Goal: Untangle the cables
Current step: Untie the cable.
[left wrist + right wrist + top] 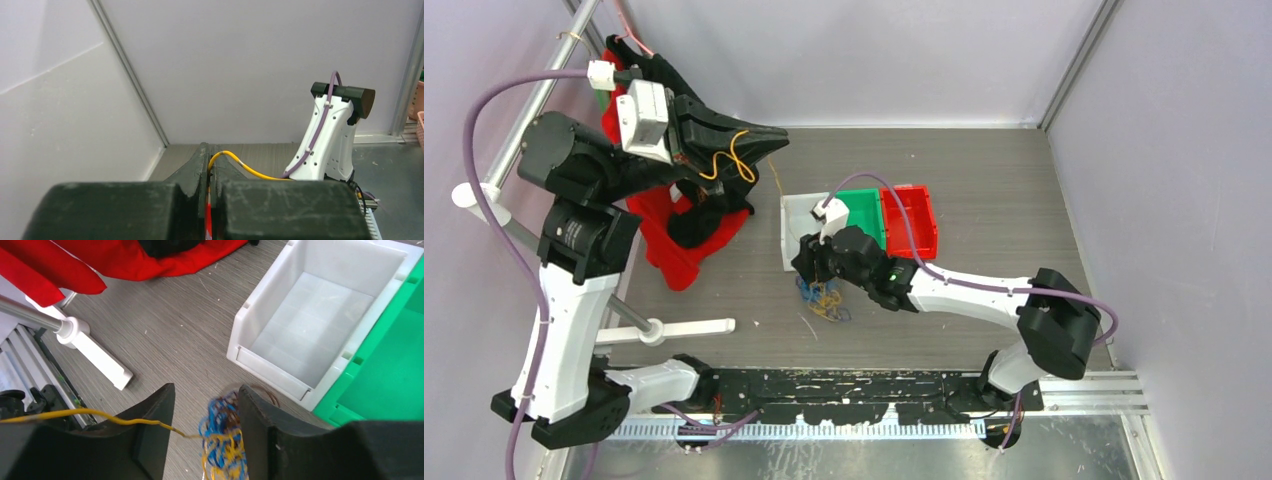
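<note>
The cables [826, 300] lie as a small tangle of blue, yellow and brown strands on the grey table in front of the white bin. My right gripper [816, 288] stands over them. In the right wrist view the cables [226, 440] sit between its spread fingers, against the right finger [260, 425] and clear of the left one; the right gripper [205, 395] is open. A yellow cable [75, 415] runs off the tangle to the left. My left gripper [776, 140] is raised at the back left, shut on a yellow cable [727, 160]. That yellow cable [235, 162] curls out of the left gripper [210, 149].
A white bin [802, 232], a green bin [864, 215] and a red bin [911, 220] stand side by side behind the tangle. Red cloth [674, 250] with a black item lies at the left. A white post [679, 328] juts out from the left rail.
</note>
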